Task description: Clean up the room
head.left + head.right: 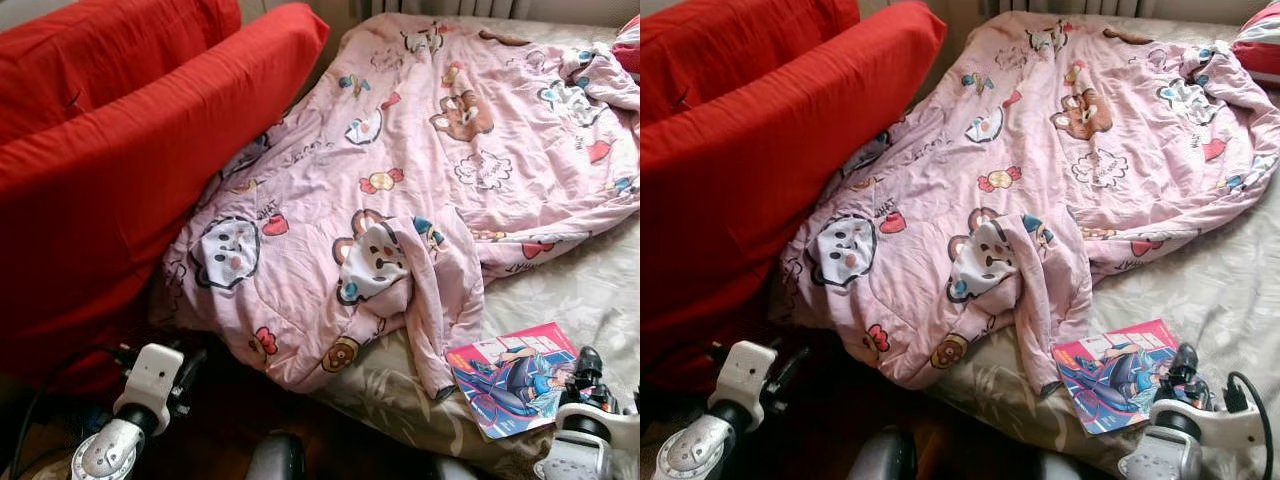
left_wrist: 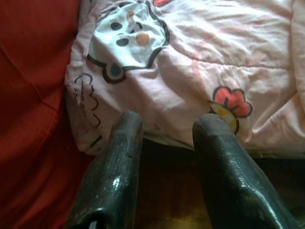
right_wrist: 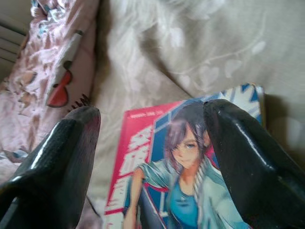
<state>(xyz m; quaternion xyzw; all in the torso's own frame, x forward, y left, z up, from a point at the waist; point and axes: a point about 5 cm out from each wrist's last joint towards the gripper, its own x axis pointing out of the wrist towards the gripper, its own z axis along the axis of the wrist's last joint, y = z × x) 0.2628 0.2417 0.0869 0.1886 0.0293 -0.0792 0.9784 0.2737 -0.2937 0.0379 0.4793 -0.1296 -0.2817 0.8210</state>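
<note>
A rumpled pink cartoon-print quilt [image 1: 420,180] lies spread over the bed, its near corner hanging off the bed's edge. A comic book [image 1: 505,385] with a red and blue cover rests on the beige bed sheet [image 1: 590,290] near the front edge, beside the quilt's corner. My right gripper [image 3: 152,112] hovers open just over the book [image 3: 162,167], one finger over the right part of its cover and the other left of the book. My left gripper [image 2: 167,124] is open and low at the bedside, pointing at the quilt's hanging edge [image 2: 190,71] without touching it.
Large red cushions [image 1: 120,150] lean along the left of the bed, against the quilt. A red and white pillow [image 1: 1260,45] sits at the far right corner. Dark floor [image 1: 250,410] shows between me and the bed.
</note>
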